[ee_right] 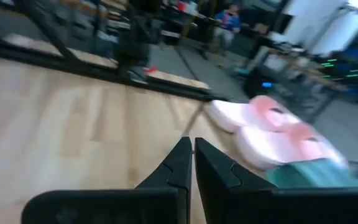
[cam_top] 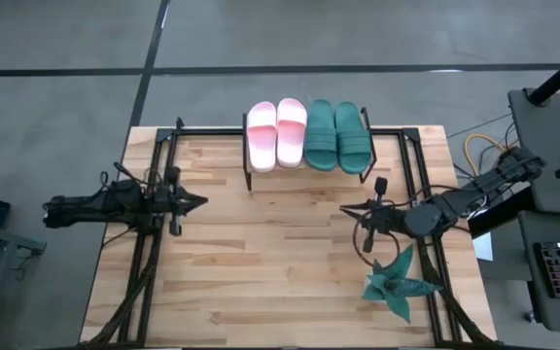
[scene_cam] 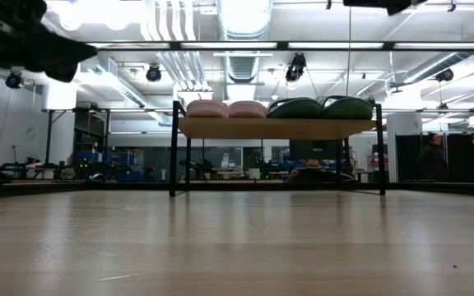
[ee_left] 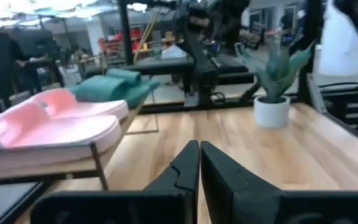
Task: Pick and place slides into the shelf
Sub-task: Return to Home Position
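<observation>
Pale pink rubber slide sandals [scene_cam: 227, 108], open-toed with wide straps, sit as a pair on the left half of a small low shelf [scene_cam: 278, 128] with a light wooden board top and thin black metal legs. This is the low view, level with the desk. A dark teal-green rubber pair [scene_cam: 319, 108] fills the right half. All four slides rest on the board.

From above, the shelf stands at the middle of the far edge of a large butcher-block wooden desk [cam_top: 261, 272]. The two pairs lie just beside each other. The left pincer [cam_top: 197, 202] hangs over the desk's left side, well apart from the shelf. The right pincer [cam_top: 348, 207] is over the right side, near the shelf's front right leg. A spiky teal star-shaped plant [cam_top: 397, 282] stands just beside the right arm.

The left wrist view shows that arm's two dark fingers pressed together, holding nothing. The pink slides are on the shelf to one side, and the plant in its white pot [ee_left: 271, 112] is across the desk.

The right wrist view shows its fingers together as well, also holding nothing, with pink and teal slides ahead.

The placing looks done, and the step in hand appears to be pulling back to rest. Doing it well likely means keeping both pincers shut. Each arm should draw away from the shelf without brushing its legs, and the right arm needs to stay clear of the plant.
</observation>
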